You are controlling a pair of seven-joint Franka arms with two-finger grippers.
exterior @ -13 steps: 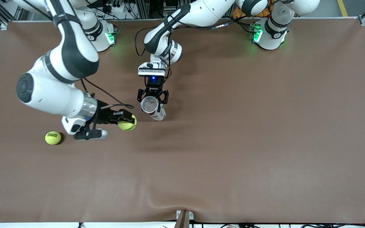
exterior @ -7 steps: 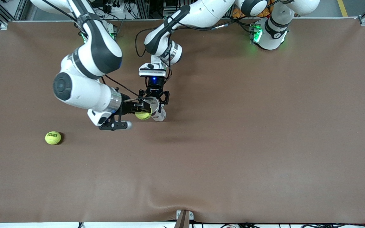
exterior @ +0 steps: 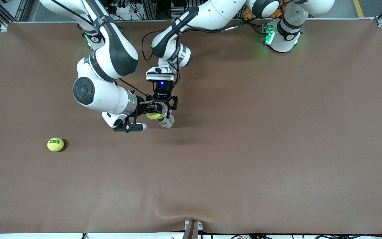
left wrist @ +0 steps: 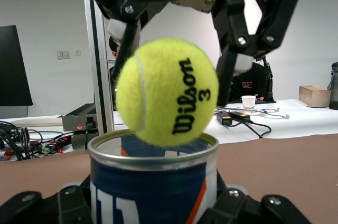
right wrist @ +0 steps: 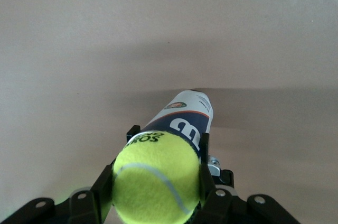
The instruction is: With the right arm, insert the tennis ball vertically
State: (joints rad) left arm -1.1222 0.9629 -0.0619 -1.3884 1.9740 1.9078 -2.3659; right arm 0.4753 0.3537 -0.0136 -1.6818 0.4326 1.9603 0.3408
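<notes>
Over held can (exterior: pixel 163 117): right gripper's (exterior: pixel 153 112) tennis ball (exterior: pixel 153 116).

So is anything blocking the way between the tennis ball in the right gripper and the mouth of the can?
Nothing visible. The tennis ball, shut in the right gripper, hangs right at the open mouth of the tennis ball can, which the left gripper holds upright.

held tennis ball (exterior: pixel 153 116) at the can's (exterior: pixel 165 120) open mouth, second ball (exterior: pixel 55 144) on table (exterior: pixel 244 149) toward the right arm's end
</notes>
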